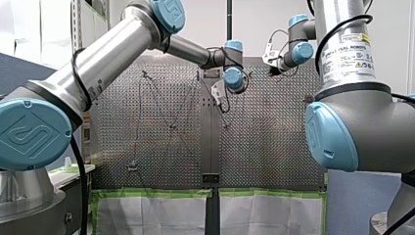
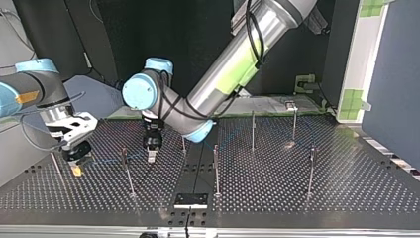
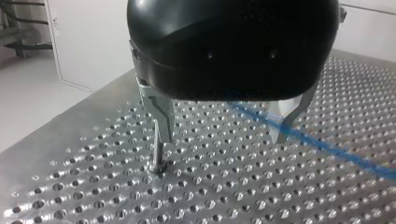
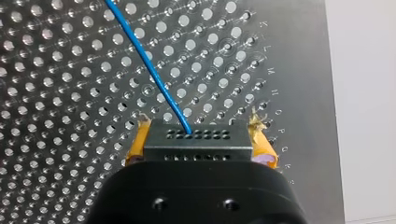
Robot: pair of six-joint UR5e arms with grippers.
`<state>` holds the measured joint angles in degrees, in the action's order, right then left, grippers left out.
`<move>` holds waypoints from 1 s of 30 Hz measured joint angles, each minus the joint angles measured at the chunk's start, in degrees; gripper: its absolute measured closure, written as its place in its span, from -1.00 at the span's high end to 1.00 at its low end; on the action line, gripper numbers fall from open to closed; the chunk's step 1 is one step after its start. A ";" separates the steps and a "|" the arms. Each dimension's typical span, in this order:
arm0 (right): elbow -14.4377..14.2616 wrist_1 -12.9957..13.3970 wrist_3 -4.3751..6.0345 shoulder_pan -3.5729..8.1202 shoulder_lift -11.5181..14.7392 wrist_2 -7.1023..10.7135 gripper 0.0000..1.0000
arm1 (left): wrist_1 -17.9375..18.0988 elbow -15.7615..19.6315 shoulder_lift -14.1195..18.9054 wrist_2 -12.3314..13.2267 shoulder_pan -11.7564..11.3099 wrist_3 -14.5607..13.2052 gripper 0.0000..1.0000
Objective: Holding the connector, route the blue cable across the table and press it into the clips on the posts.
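My right gripper (image 4: 200,126) is pinching the connector (image 4: 198,142) to steer the blue cable (image 4: 149,65); my left gripper (image 3: 224,127) is hovering wide beside a post (image 3: 159,154).

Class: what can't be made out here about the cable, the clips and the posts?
Clips: too small atop the posts, top view.
Blue cable: cut off at the right wrist view's edge; blurred in the left wrist view.
Connector: rear hidden under my right pincer.
One post: top hidden behind a finger of my left pincer.
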<state>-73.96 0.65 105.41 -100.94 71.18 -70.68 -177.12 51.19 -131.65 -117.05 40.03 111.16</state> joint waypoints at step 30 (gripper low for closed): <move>-0.17 -0.29 -0.56 -1.16 -0.10 0.10 -1.00 | 10.35 15.00 15.12 -2.79 0.72 -1.86 1.00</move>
<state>-74.13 0.36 104.85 -102.11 71.08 -70.58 -166.77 66.19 -116.53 -119.84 40.75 109.30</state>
